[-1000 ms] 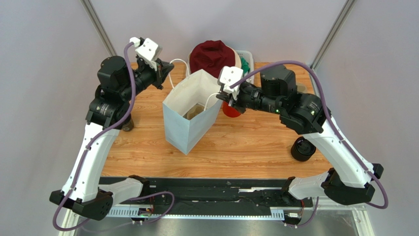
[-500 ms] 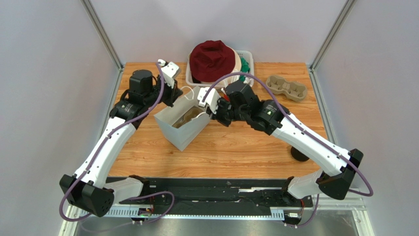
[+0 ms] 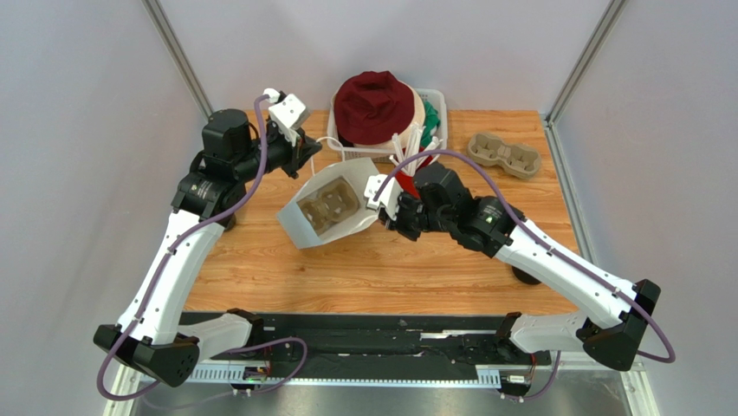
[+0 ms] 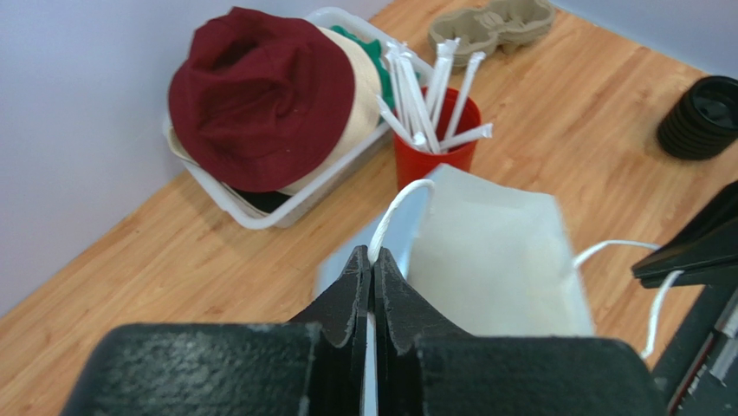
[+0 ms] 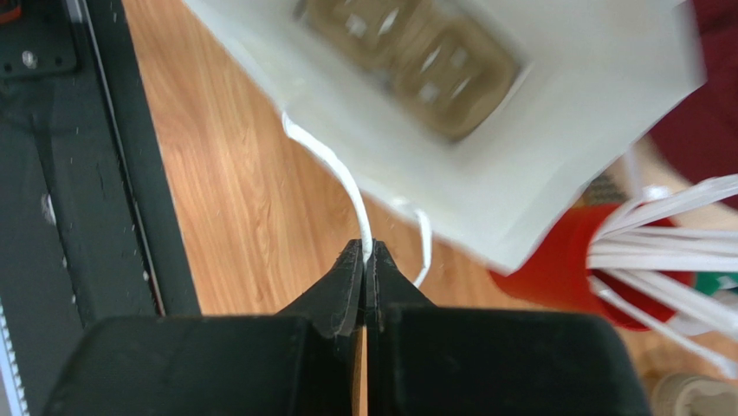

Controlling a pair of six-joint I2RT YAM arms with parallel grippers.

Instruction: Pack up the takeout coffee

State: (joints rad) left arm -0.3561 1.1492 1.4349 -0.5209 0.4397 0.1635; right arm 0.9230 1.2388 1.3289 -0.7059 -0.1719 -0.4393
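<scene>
On the wooden bench (image 3: 433, 264) the paper bag's (image 3: 299, 232) handles (image 5: 342, 178) are pinched by left gripper (image 4: 372, 258) and right gripper (image 5: 364, 251) — to be drawn apart evenly, kept taut.

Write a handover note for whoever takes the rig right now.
Left end effector: shut on one bag handle.
Right end effector: shut on the other handle.
Bag: tilted, mouth open, carrier inside.
Coffee: not visible in any view; no cup seen in the carrier.
Done: bag held open, carrier in.
Left: find the coffee and put it in the bag.
</scene>
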